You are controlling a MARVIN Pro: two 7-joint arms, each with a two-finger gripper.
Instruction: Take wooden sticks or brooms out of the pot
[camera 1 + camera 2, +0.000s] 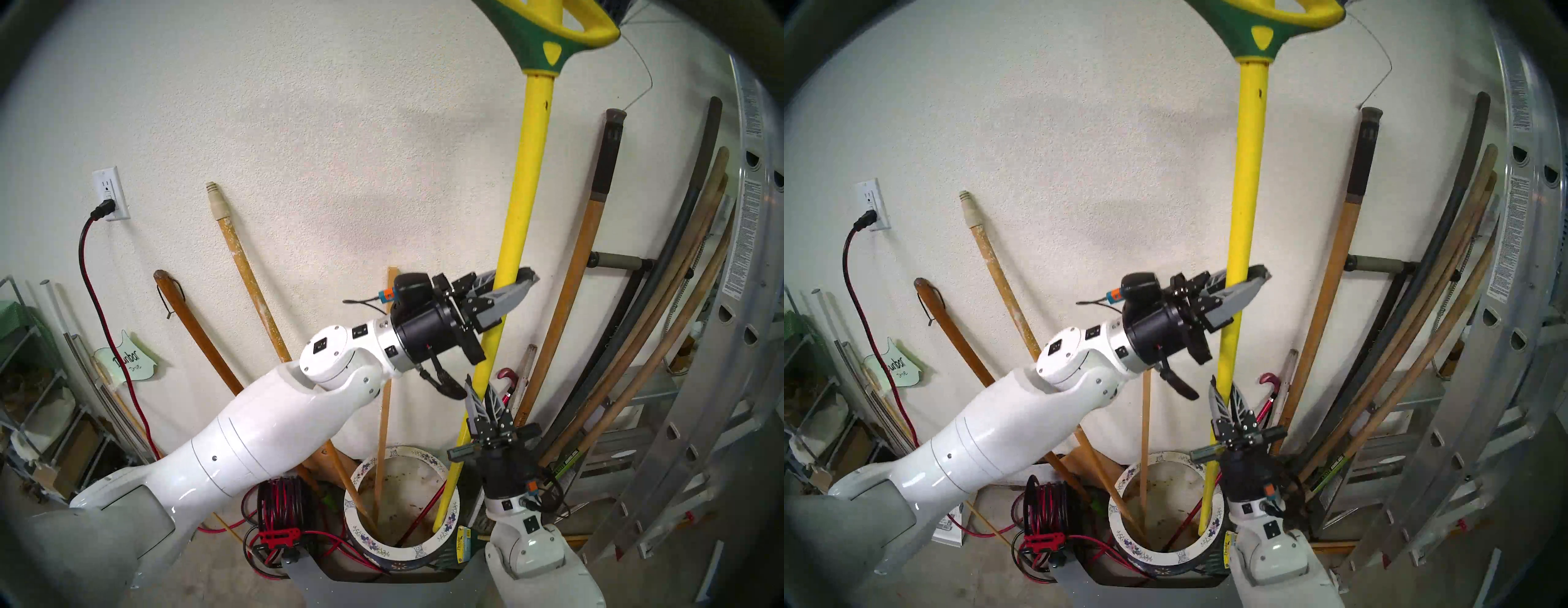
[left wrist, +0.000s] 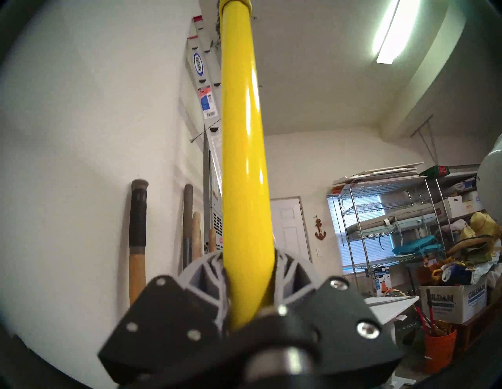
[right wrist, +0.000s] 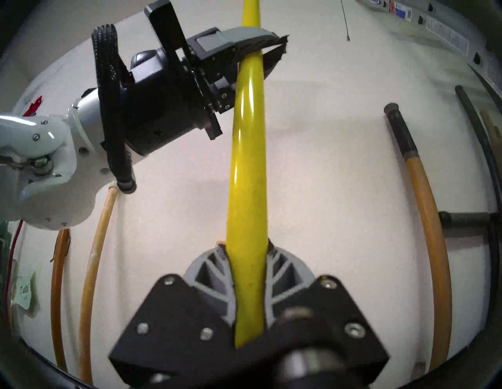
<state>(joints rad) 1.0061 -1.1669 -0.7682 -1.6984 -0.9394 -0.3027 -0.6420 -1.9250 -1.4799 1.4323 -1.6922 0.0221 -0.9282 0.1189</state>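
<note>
— From the head view, is the broom [image 1: 515, 212] out yet?
— No, its foot sits inside the pot [image 1: 452, 516], far-right rim; two wooden sticks [image 1: 380, 441] too.
— Left wrist view?
— The left pincer [image 2: 248, 274] pinches the pole.
— Right wrist view?
— The right pincer [image 3: 247, 260] clamps it lower down.

Both arms are showing glossy white shells with small screws; each black wrist housing is carrying grey ribbed fingers [image 1: 507, 297], black cabling, an orange-blue connector.
</note>
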